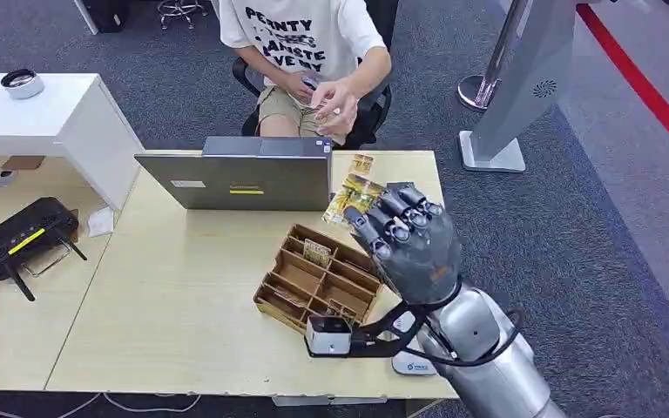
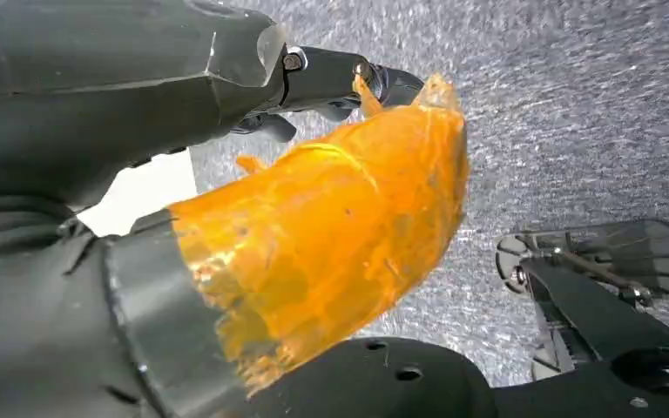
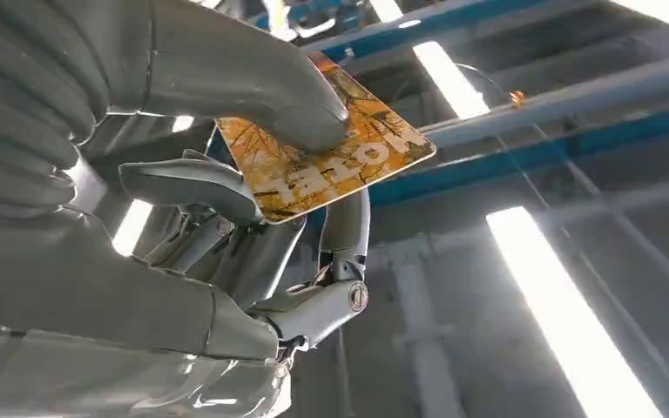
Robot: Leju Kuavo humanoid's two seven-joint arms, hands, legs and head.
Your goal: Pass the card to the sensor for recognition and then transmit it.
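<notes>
My right hand [image 1: 409, 244] is raised above the table's right side, its back turned to the head view. In the right wrist view the same hand [image 3: 183, 200] pinches a yellow-orange patterned card [image 3: 340, 157] between its thumb and fingers, with the ceiling lights behind. A white puck-like device [image 1: 414, 364], likely the sensor, lies at the table's front edge, partly hidden under my forearm. My left hand [image 2: 314, 235], its thumb wrapped in orange tape, hangs over grey carpet and holds nothing.
A wooden compartment box [image 1: 318, 279] sits on the table left of my right hand. Another yellow card lies beside an open laptop [image 1: 244, 174]. A person [image 1: 309, 52] sits behind the table with their hands together. A black remote controller lies far left.
</notes>
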